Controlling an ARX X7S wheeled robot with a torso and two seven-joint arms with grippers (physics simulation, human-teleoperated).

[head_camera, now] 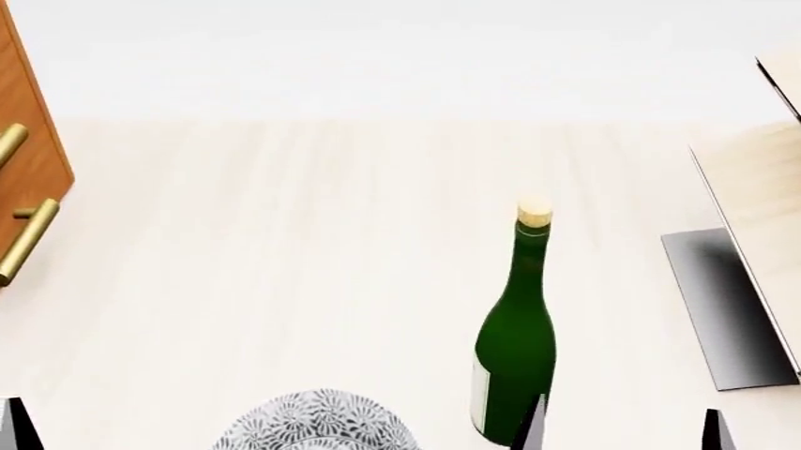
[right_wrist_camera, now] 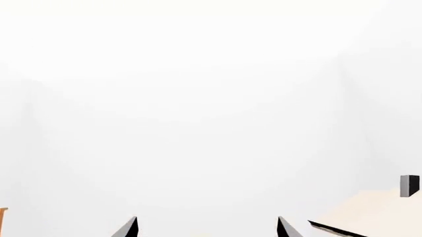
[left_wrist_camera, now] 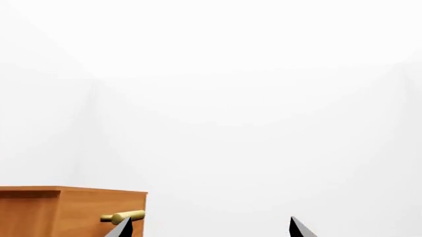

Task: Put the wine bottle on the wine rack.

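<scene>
The wine bottle (head_camera: 517, 347) stands upright on the pale table, dark green with a tan cork and a pale label low on its side. The wine rack (head_camera: 751, 253) is at the right edge of the head view: slanted pale boards on a grey base. Its board and black peg also show in the right wrist view (right_wrist_camera: 369, 212). My right gripper (head_camera: 624, 431) is open just right of the bottle's base, its left fingertip (head_camera: 538, 427) close beside the glass. My left gripper (left_wrist_camera: 209, 228) is open and empty; only one fingertip (head_camera: 15, 422) shows in the head view, at the lower left.
A brown wooden cabinet (head_camera: 32, 159) with brass handles stands at the left and also shows in the left wrist view (left_wrist_camera: 66, 210). A patterned grey-white dish (head_camera: 313, 424) sits at the near edge, left of the bottle.
</scene>
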